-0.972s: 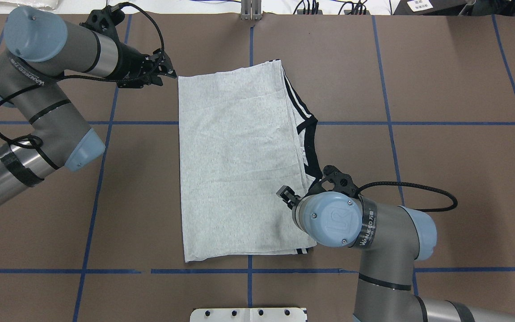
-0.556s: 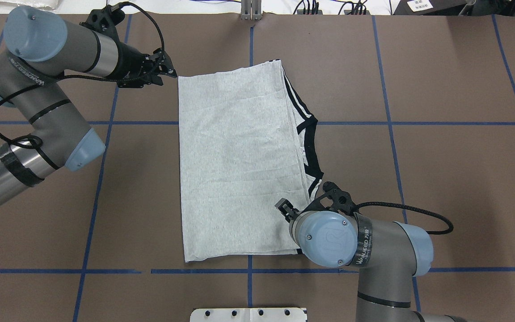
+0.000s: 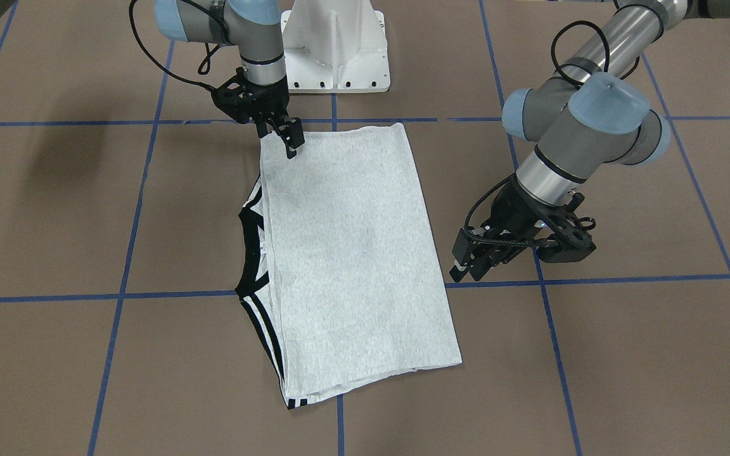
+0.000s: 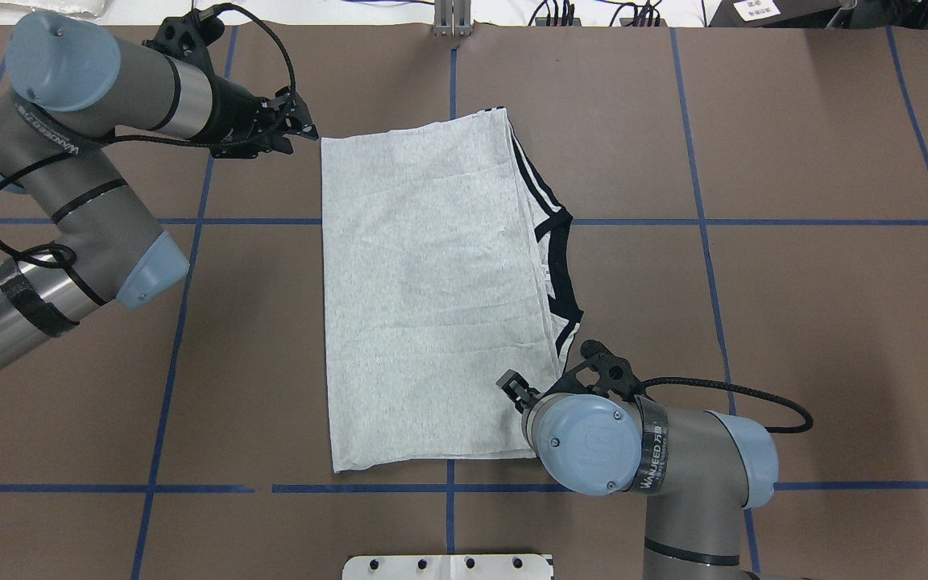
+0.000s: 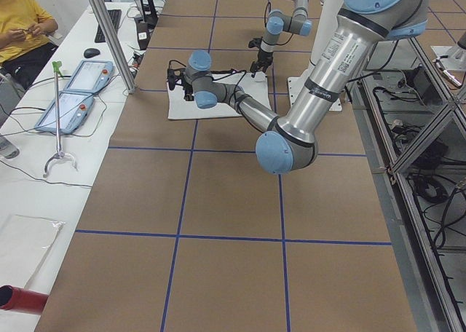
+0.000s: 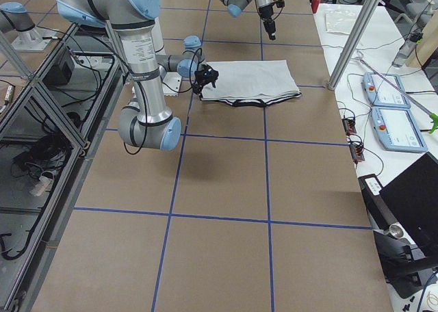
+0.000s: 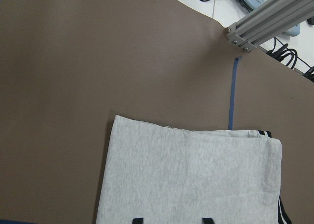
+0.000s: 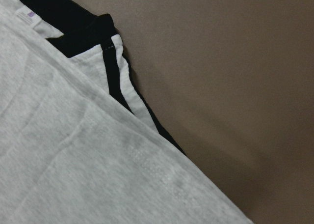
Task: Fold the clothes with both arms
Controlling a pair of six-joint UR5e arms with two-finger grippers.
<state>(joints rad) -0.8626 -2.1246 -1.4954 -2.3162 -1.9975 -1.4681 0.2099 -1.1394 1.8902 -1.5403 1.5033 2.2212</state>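
Note:
The grey T-shirt (image 4: 424, 298) lies folded into a long rectangle on the brown table, back side up. Its black neckband (image 4: 565, 266) and shoulder stripes stick out along the right edge. The print is hidden. My left gripper (image 4: 303, 127) hovers open just off the shirt's far left corner; its fingertips (image 7: 138, 220) show apart above the cloth edge. My right gripper (image 4: 512, 385) hangs open above the near right corner, holding nothing. In the front-facing view the shirt (image 3: 352, 253) lies between the right gripper (image 3: 288, 138) and the left gripper (image 3: 466, 269).
The white pedestal base (image 3: 336, 44) stands at the robot's edge of the table. Blue tape lines (image 4: 448, 487) cross the brown cover. An aluminium post (image 4: 452, 16) stands at the far edge. A seated person (image 5: 22, 26) and teach pendants (image 5: 80, 77) are beside the table.
My right arm has drawn back toward the robot, moving its gripper along the shirt's right side to the near corner. The left arm and the shirt have hardly moved.

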